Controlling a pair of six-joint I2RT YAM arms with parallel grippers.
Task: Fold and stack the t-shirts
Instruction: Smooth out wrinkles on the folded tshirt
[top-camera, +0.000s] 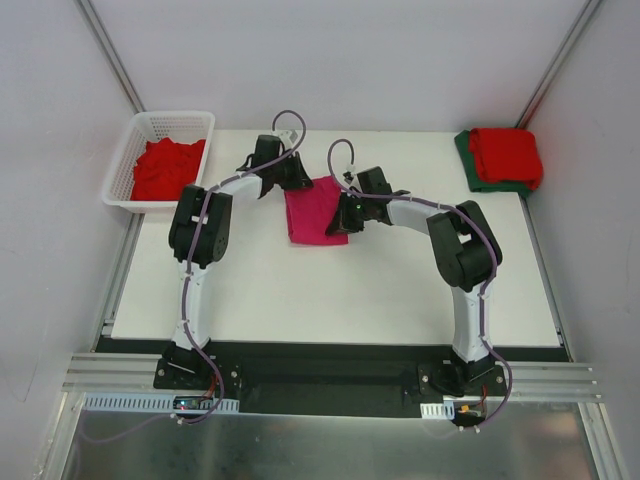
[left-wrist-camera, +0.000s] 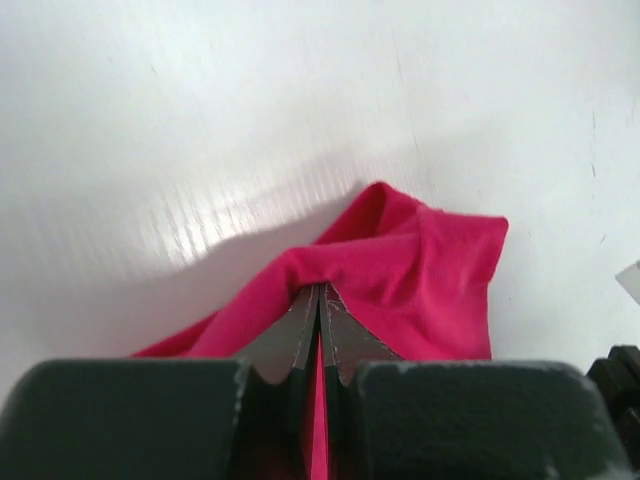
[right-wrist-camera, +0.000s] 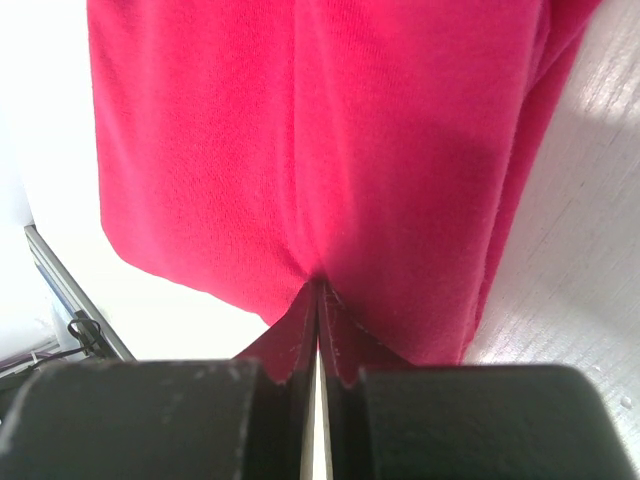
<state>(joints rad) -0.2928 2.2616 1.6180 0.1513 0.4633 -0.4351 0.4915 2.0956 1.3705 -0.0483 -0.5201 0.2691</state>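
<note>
Where clamped in closed left hand and right hand: magenta-pink t-shirt, soft knit, puckered. Rectangular outline, white tabletop beneath.

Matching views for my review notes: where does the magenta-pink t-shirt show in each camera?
Top external: magenta-pink t-shirt mid-frame, slightly above centre.
Left wrist: magenta-pink t-shirt lower middle, bunched, pinched in the left gripper.
Right wrist: magenta-pink t-shirt fills the upper frame, pinched in the right gripper.
Shared landmark: the white table.
</note>
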